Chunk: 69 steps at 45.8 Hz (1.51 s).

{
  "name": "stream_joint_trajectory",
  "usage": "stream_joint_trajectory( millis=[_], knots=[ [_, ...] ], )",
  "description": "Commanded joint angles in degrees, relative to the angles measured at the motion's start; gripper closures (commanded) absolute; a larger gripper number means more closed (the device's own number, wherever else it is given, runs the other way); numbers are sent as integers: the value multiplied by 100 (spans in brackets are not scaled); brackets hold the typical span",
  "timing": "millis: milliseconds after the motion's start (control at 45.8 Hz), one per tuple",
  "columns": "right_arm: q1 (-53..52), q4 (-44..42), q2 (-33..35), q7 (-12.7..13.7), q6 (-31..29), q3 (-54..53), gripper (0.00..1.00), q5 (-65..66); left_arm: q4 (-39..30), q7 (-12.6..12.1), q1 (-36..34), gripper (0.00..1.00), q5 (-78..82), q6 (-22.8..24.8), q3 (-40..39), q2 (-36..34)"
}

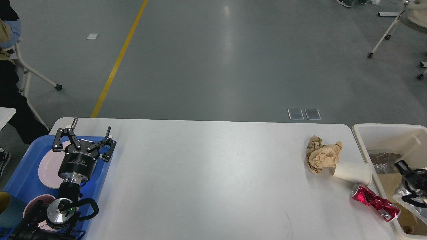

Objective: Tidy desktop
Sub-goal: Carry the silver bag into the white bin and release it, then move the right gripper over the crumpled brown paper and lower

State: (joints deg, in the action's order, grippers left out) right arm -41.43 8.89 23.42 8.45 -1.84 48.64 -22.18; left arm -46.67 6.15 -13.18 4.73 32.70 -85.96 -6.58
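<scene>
Left end effector, fingers spread and empty, hovers over the blue tray at the white worktop's left edge; right end effector over the bin, grip unclear.

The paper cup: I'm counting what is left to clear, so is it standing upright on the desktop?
No, the paper cup lies on its side on the desktop, between the crumpled brown paper and the crushed red can.

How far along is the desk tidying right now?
Done: plates sit in the blue tray, scraps in the bin. In hand: nothing; the left gripper hangs open. Left on the desktop: crumpled brown paper, paper cup, crushed red can.
</scene>
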Motion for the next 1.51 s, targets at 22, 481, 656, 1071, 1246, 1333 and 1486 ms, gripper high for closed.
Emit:
stream_joint_trajectory(
  millis=[22, 481, 656, 1071, 1246, 1333, 1486],
  knots=[
    [196, -45, -136, -1, 43, -12, 100, 12, 0, 0, 0, 4, 1, -1, 9, -1],
    [328, -221, -373, -10, 1555, -74, 0, 3, 0, 0, 0, 4, 1, -1, 0, -1],
    [337, -186, -382, -10, 1555, -82, 0, 3, 0, 0, 0, 4, 1, -1, 0, -1],
    [-839, 279, -277, 78, 774, 233, 0, 784, 0, 0, 0, 4, -7, -1, 0, -1],
    [-2350, 1701, 40, 420, -237, 427, 0, 1839, 0, 0, 0, 4, 1, -1, 0, -1],
    [-3159, 2598, 163, 675, -457, 471, 0, 2209, 0, 0, 0, 4, -7, -1, 0, -1],
    [-4521, 4189, 295, 1150, -528, 778, 0, 2333, 0, 0, 0, 4, 1, -1, 0, -1]
  ],
)
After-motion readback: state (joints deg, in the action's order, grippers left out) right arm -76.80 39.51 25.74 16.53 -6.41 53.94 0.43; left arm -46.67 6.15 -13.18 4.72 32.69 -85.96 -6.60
